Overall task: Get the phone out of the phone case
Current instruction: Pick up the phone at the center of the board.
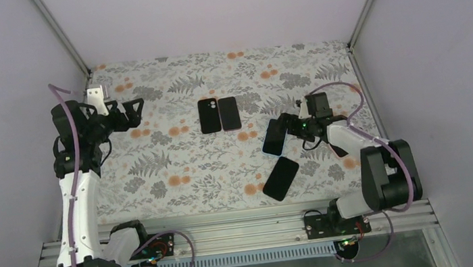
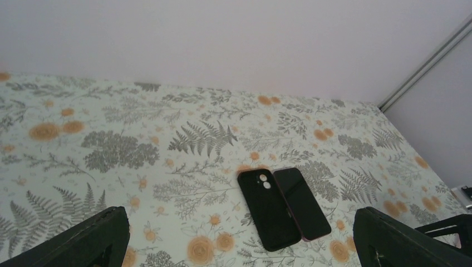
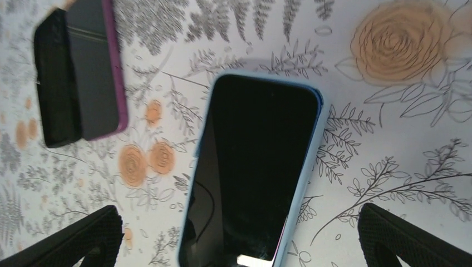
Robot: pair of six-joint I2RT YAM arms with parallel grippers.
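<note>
The right fingers [image 3: 83, 240], black with a fine knurled texture, stand wide apart and hold nothing. The right gripper [image 3: 239, 214] hangs low over the phone [image 3: 256, 167], which lies flat, screen up, on the cloth [image 3: 401, 139]. Its glass is glossy black and its corners are rounded, and a pale blue case [image 3: 315, 142] still rims it. Behind the gripper the right arm [image 1: 382, 173] folds down at the elbow and reaches in over the table's right side, with a purple cable looping along it. The left fingers [image 2: 78, 240], matt black, are spread just as wide and are empty. The left gripper [image 1: 130, 112] is raised above the table's left side and points towards the middle. Its white arm [image 1: 78, 207] rises steeply from the base. In the middle a black case [image 2: 268, 210] with two camera holes lies touching a purple-edged handset [image 2: 303, 203]. A third handset [image 1: 281, 178] lies nearer the bases. The cloth is pale, printed with grey ferns and orange flowers.
</note>
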